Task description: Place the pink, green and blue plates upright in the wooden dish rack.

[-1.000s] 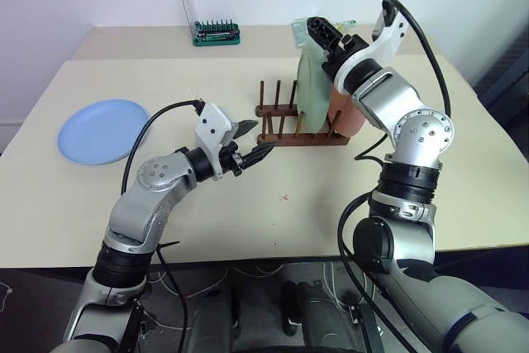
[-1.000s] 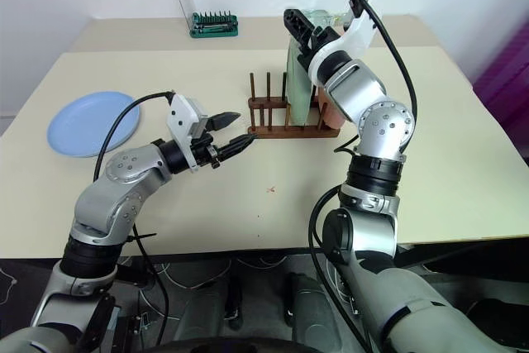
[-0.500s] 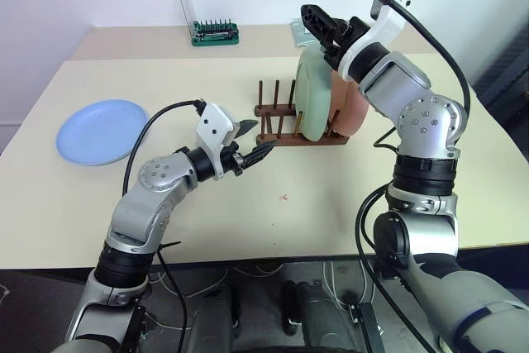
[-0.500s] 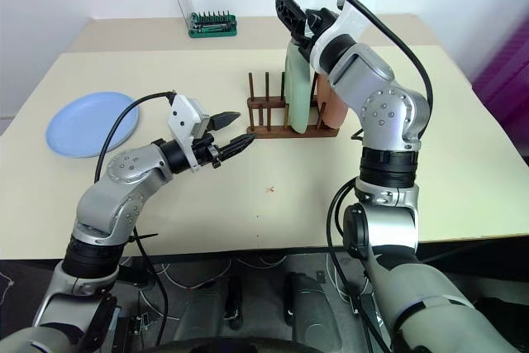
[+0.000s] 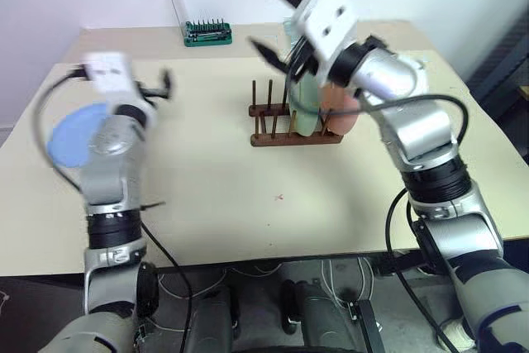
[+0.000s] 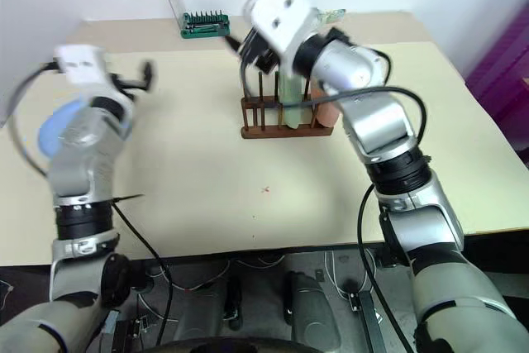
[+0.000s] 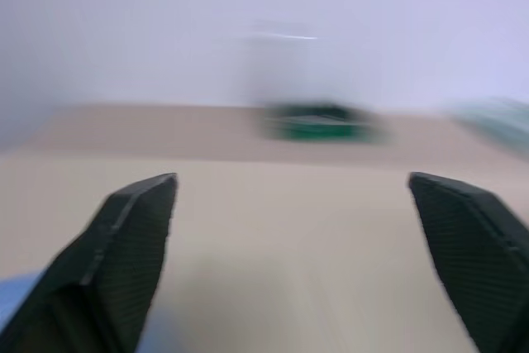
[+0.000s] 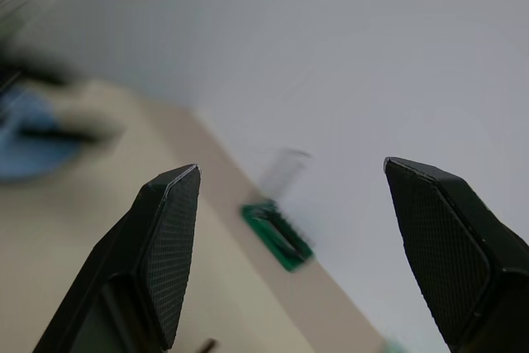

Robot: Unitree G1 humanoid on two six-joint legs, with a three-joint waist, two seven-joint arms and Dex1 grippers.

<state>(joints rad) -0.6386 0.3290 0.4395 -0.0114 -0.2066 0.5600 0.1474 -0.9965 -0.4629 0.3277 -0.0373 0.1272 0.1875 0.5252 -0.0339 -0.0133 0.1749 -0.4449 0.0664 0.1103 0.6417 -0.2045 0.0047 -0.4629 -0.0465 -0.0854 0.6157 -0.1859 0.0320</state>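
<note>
With green and pink plates racked, the released left hand (image 5: 157,84) must next reach the blue plate (image 5: 70,134) at nine o'clock.

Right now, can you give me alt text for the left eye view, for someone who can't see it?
A green plate and a pink plate stand upright in a wooden dish rack on a beige table, while a blue plate lies flat at the table's left. The right gripper hangs open above the rack; the left gripper is raised near the blue plate.

no readable text, labels, brands, numbers or signs anywhere
</note>
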